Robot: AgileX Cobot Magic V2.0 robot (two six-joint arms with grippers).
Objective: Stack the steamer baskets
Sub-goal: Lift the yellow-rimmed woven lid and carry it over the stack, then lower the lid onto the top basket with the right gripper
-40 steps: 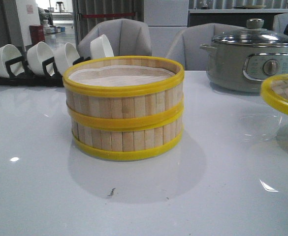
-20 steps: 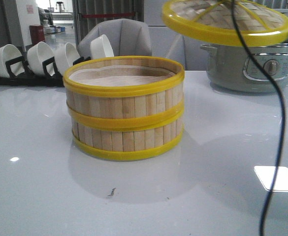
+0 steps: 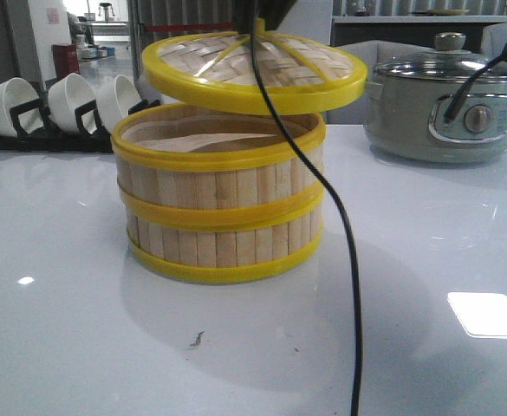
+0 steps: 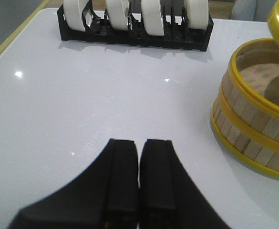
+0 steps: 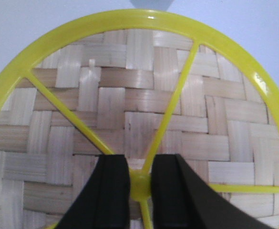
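My right jaws (image 5: 139, 191) grip the lid (image 3: 255, 71) hub; below it, stacked baskets (image 3: 218, 191) show a pale wooden inner wall. Left jaws (image 4: 139, 181) are closed, empty.

Two steamer baskets (image 3: 218, 199) stand stacked at table (image 3: 62, 329) centre. The lid (image 3: 253, 71) hangs tilted just above them, apart. A bowl rack (image 3: 36, 121) sits behind left; a pot (image 3: 439, 104) behind right.

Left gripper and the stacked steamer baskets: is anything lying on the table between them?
No. In the left wrist view, only bare white table separates the shut left gripper from the stacked steamer baskets; the bowl rack sits farther off.
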